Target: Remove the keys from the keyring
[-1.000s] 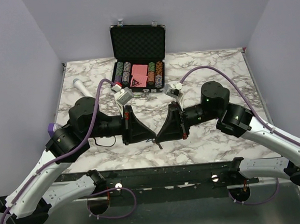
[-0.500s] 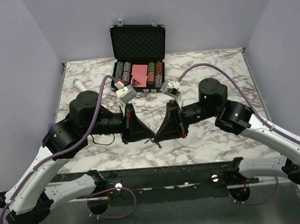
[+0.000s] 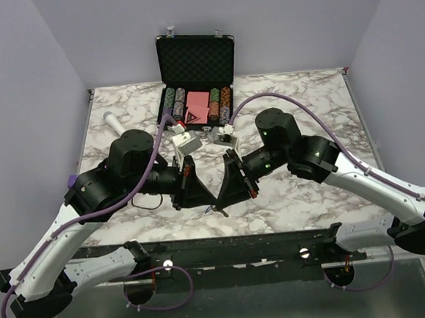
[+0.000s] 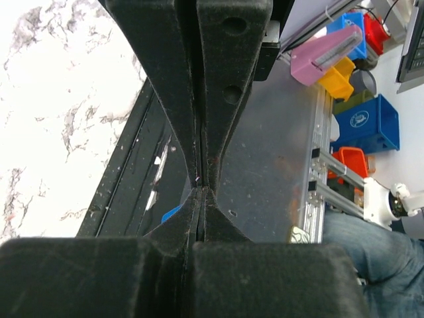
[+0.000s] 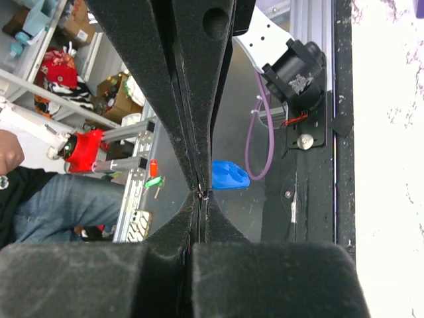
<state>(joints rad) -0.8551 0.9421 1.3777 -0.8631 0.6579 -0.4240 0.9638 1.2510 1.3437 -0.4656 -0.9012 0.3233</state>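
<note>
**Both arms swung inward, grippers shut tip to tip**

Both arms have been swung inward since a second ago, and the tips have been kept together. The left gripper (image 4: 201,187) is seen with its fingers pressed shut, and so is the right gripper (image 5: 201,191). What is pinched cannot be told. The keyring (image 5: 230,175) hangs just beyond the right fingertips, and the keys cannot be made out. If the pull is made unevenly, the thin ring could be lost from either grip and dropped.

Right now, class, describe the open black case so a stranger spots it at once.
Find the marble table, then the middle of its far edge. The black case sits there, lid raised, holding chip stacks and red cards; the white stick to its left is slim and plain.
</note>
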